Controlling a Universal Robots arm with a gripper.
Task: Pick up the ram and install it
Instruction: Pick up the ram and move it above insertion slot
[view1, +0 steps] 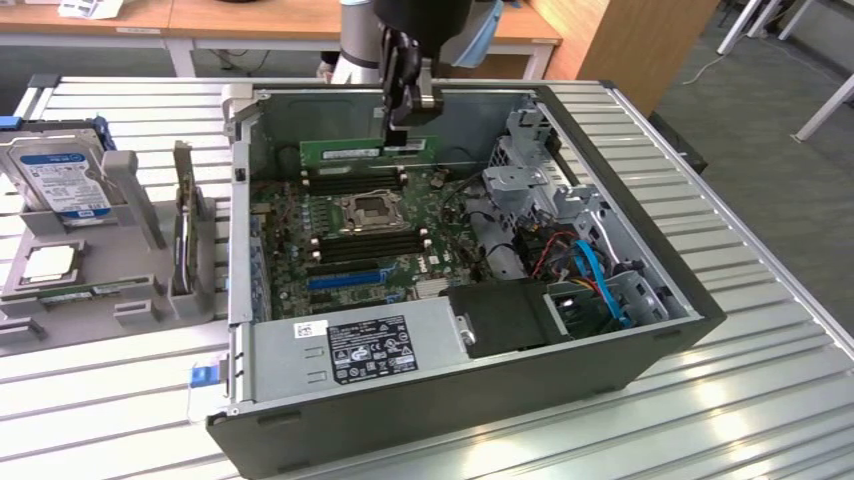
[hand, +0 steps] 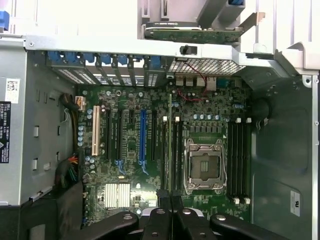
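Over the slatted counter (view1: 747, 400), the ram (view1: 347, 150), pinched by the jaws, could be jammed if lowered skew to the memory slots (view1: 354, 184).

My arm (view1: 358, 45) reaches in from the far side with the wrist upright and the claw (view1: 399, 140) pointing straight down. Its two fingers (hand: 161, 210) are drawn close together, pinching the ram (view1: 350, 150) by its upper edge.

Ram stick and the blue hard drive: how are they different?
The ram is a slim green stick; the hard drive is a broad blue-and-silver block. The ram is held by the shut gripper above the motherboard inside the case; the hard drive sits in a gray stand outside it. Both are computer parts.
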